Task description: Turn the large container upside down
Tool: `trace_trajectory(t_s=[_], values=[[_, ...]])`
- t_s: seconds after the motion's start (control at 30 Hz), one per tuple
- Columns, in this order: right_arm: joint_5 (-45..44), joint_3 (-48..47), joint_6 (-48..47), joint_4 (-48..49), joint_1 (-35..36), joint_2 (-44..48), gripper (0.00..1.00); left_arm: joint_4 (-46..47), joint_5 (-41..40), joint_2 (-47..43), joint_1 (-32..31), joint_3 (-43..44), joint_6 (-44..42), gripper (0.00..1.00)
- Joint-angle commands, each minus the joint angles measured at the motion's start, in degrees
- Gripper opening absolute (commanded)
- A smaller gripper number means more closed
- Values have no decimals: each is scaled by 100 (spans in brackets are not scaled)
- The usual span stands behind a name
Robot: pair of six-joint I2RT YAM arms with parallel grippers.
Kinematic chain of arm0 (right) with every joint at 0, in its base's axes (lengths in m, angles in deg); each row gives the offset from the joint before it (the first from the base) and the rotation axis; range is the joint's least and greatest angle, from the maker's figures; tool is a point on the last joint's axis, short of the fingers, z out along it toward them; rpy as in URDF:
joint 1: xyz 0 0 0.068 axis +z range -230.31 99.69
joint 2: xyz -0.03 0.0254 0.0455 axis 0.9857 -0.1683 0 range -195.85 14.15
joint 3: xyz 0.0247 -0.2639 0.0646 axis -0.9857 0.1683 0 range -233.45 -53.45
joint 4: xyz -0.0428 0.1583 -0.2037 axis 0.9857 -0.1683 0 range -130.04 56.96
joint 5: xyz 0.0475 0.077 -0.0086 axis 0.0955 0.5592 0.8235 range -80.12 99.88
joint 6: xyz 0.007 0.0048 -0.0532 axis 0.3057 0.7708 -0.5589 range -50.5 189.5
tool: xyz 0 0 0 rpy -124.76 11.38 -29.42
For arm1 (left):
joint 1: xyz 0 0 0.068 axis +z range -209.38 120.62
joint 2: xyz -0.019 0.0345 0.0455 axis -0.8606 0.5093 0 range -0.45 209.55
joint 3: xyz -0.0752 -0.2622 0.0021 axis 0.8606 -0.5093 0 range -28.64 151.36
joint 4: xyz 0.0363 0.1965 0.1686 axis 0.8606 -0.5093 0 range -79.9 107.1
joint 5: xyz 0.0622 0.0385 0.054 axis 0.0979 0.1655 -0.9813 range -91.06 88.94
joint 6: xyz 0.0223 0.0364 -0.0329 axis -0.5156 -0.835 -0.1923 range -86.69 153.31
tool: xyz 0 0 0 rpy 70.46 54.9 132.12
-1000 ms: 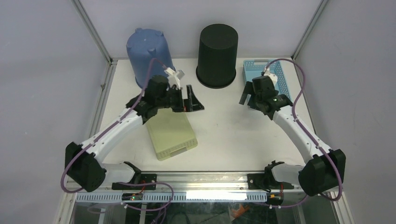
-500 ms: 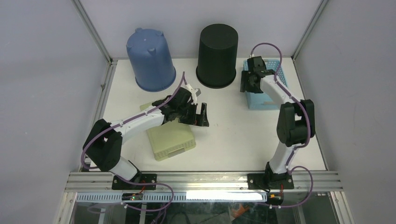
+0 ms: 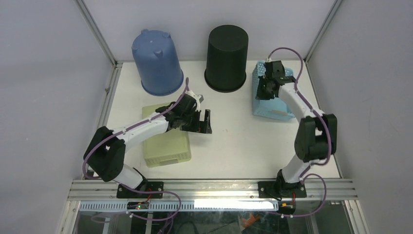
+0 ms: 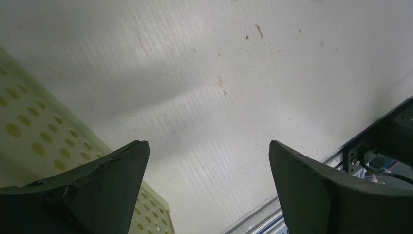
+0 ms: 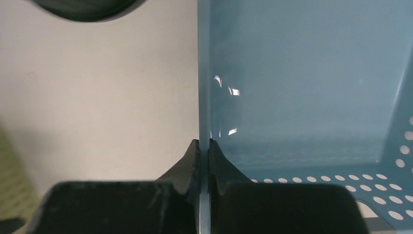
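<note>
The blue perforated basket (image 3: 273,108) stands at the right of the table, open side up and tilted, with its left wall raised. My right gripper (image 3: 266,90) is shut on that left wall; in the right wrist view the thin blue wall (image 5: 203,97) runs between the closed fingertips (image 5: 204,142) and the basket's inside (image 5: 302,87) fills the right half. My left gripper (image 3: 207,122) hangs open over bare table beside a yellow-green perforated basket (image 3: 165,146). In the left wrist view its jaws (image 4: 208,146) stand wide with nothing between them, and the yellow-green basket (image 4: 29,126) lies at the left.
An upturned blue bucket (image 3: 156,61) stands at the back left and an upturned black bucket (image 3: 226,56) at the back middle, close to the blue basket. The black bucket's rim (image 5: 87,7) shows at the top of the right wrist view. Frame posts line the back corners.
My right gripper has shut on the blue basket's left wall, and the basket has tipped. The yellow-green basket has slid and turned leftward; my left gripper has come down, still open.
</note>
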Motion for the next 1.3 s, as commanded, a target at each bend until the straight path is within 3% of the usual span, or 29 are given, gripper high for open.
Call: trace_trajectory(t_s=[0.0,0.17,0.3,0.47,0.53,0.7,0.77,0.93,1.0,1.13,1.27], values=[[1425,543,1132,259,11,1843,0,-107,-116,-804,402,81,-73,99],[2463,1538,2583,590,115,3464,0,-273,393,-1312,1329,186,-46,99],[2681,2227,3720,906,619,4479,0,-391,476,-1464,1698,531,-12,99],[2967,3700,5509,3006,1371,5453,0,-441,463,-1410,1755,951,130,99],[2939,4020,5749,3563,1720,5406,0,-462,325,-1386,1764,1053,126,99],[2736,3735,5526,4274,2820,4357,0,-644,-101,-1584,1828,1248,179,99],[2758,3759,5546,5098,2966,3895,0,-675,-183,-1729,1870,1318,186,99],[3236,4209,6983,7967,2982,2969,0,-925,-439,-1915,1917,1636,193,99],[3334,4364,7340,8668,2935,2722,0,-928,-432,-1991,1925,1679,217,99],[3489,5006,7521,8764,2661,2731,0,-923,-286,-1961,1918,1737,211,99],[3651,6135,7576,8518,1942,3317,0,-924,-185,-1862,1922,1743,181,99]])
